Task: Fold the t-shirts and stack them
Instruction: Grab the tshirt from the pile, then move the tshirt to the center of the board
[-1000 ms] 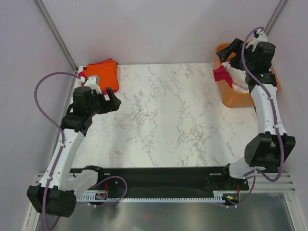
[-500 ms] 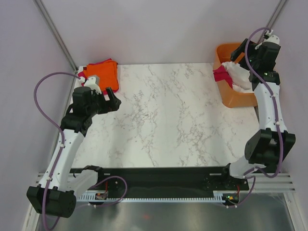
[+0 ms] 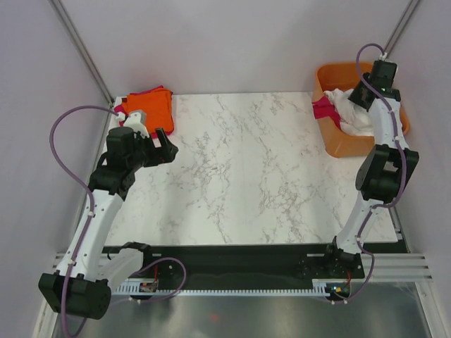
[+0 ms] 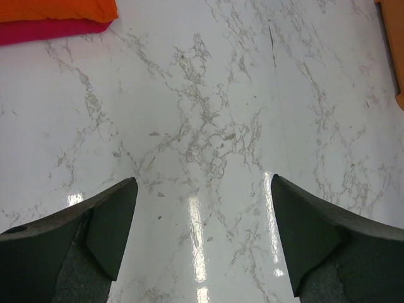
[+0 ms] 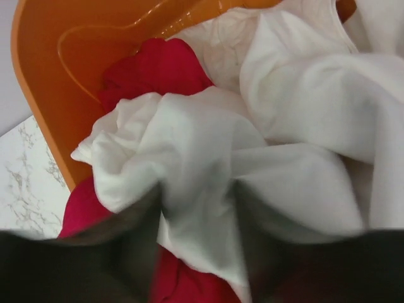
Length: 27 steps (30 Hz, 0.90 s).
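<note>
A crumpled white t-shirt (image 5: 303, 95) and a magenta-red t-shirt (image 5: 158, 69) lie heaped in the orange tub (image 5: 44, 76) at the back right. My right gripper (image 5: 196, 196) is down in that heap, its blurred fingers astride a raised fold of the white t-shirt (image 3: 352, 113) with a gap still between them. At the back left, a folded orange t-shirt (image 3: 149, 105) lies on a folded magenta-red one (image 4: 50, 30). My left gripper (image 4: 203, 183) hovers open over bare marble just in front of that stack, holding nothing.
The orange tub (image 3: 335, 144) stands at the table's back right corner, and magenta-red cloth (image 3: 324, 109) hangs over its left wall. The white marble tabletop (image 3: 239, 169) spans the space between the arms. Grey walls close in the sides and back.
My right arm has swung from above the tub's rim down into the clothes, and its jaws have narrowed around a white fold. The left arm has not moved.
</note>
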Each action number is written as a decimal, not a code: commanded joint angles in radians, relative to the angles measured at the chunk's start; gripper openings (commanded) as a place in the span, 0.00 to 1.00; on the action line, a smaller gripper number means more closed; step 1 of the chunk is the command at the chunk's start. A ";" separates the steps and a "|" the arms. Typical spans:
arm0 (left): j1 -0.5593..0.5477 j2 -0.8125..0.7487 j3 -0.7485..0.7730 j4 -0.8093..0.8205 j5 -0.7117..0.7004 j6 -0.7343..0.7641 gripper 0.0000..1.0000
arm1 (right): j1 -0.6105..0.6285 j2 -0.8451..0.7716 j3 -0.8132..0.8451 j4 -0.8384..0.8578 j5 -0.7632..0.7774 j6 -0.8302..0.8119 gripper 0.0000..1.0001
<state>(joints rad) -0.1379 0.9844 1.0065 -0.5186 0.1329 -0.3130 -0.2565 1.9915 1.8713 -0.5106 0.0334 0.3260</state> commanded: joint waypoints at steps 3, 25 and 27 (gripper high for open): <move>-0.008 -0.024 -0.005 0.025 -0.021 0.040 0.94 | 0.005 0.075 0.230 -0.080 -0.023 0.014 0.00; -0.008 -0.044 -0.003 0.028 -0.049 0.040 0.94 | 0.249 -0.721 -0.021 0.252 -0.109 0.093 0.98; -0.008 -0.053 -0.006 0.026 -0.056 0.040 0.94 | 0.249 -0.744 -0.122 0.184 0.013 0.049 0.98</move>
<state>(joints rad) -0.1417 0.9554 1.0065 -0.5186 0.1043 -0.3119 -0.0063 1.1927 1.8996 -0.1909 -0.1719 0.4690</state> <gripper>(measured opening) 0.941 0.979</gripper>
